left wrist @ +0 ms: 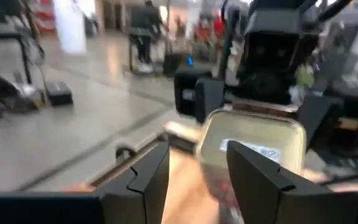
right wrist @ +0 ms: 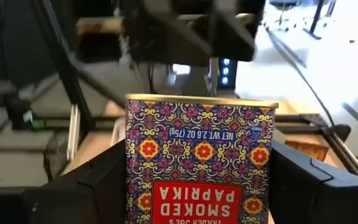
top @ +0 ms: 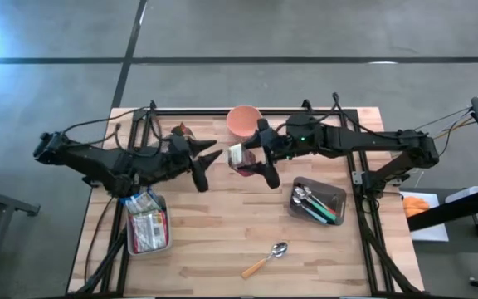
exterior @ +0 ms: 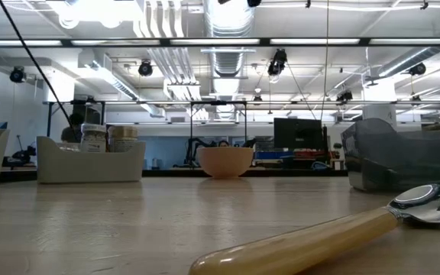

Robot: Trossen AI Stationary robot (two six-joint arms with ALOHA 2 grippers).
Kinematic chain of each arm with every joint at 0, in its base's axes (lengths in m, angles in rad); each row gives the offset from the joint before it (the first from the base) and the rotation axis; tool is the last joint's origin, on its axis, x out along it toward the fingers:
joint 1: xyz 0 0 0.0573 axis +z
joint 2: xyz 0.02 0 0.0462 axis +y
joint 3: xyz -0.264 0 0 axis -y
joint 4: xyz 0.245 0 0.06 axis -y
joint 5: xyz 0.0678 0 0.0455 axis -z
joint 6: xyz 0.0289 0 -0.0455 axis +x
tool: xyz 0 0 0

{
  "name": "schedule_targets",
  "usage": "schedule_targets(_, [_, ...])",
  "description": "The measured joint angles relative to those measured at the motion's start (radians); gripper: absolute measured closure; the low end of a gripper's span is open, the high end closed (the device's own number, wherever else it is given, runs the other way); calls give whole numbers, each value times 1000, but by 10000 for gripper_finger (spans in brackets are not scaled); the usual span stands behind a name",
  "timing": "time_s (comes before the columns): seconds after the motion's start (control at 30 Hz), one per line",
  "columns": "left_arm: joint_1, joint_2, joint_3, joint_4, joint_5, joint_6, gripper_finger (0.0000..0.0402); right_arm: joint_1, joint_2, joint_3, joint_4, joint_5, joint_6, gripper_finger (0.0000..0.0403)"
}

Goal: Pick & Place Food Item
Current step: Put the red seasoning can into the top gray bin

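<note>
The tin point(right wrist: 199, 158) is a flat-sided rectangular metal can with a gold rim and a busy printed pattern of red, blue and yellow medallions, labelled smoked paprika; it hangs above the table's middle, nearer the far edge, clamped between the smooth dark fingers of the right gripper point(top: 247, 160); the left gripper point(top: 207, 164) faces it from just beside, its angular black fingers point(left wrist: 148, 177) parted narrowly and holding nothing; beyond them sits a round, matte, salmon-coloured bowl point(top: 244, 121) near the far edge; toward the right edge a grey, rounded-corner plastic bin point(top: 318, 201) holds shiny metal cutlery with green handles; near the left front corner a similar bin point(top: 147, 225) holds crinkled packets; a spoon point(top: 265, 258) with a polished bowl and glossy tan handle lies near the front edge of the pale, planked wooden table point(top: 214, 232).
</note>
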Motion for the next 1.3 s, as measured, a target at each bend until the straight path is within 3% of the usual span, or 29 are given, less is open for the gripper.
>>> schedule_targets(0.1, [42, -28, 0, -130, 155, -35, 238, 4, 0, 0, -75, -2, -35, 128])
schedule_targets(0.2, [74, -35, 0, -245, 275, 54, 221, 4, 0, 0, -102, -25, 24, 128])
schedule_targets(0.4, [74, 29, -2, -307, 284, 245, 147, 3, 4, 0, -118, -123, 231, 128])
schedule_targets(0.73, [30, 125, -2, -181, 220, 660, 32, 2, 33, 0, -165, -220, 404, 128])
schedule_targets(0.9, [-25, 158, -3, -125, 224, 803, 8, 2, 62, -5, -150, -252, 419, 128])
schedule_targets(1.0, [-58, 168, -3, -113, 279, 862, 5, 1, 77, -10, -151, -273, 422, 128])
schedule_targets(1.3, [-81, 176, -4, -90, 340, 896, 5, 5, 142, -10, -79, -423, 449, 128])
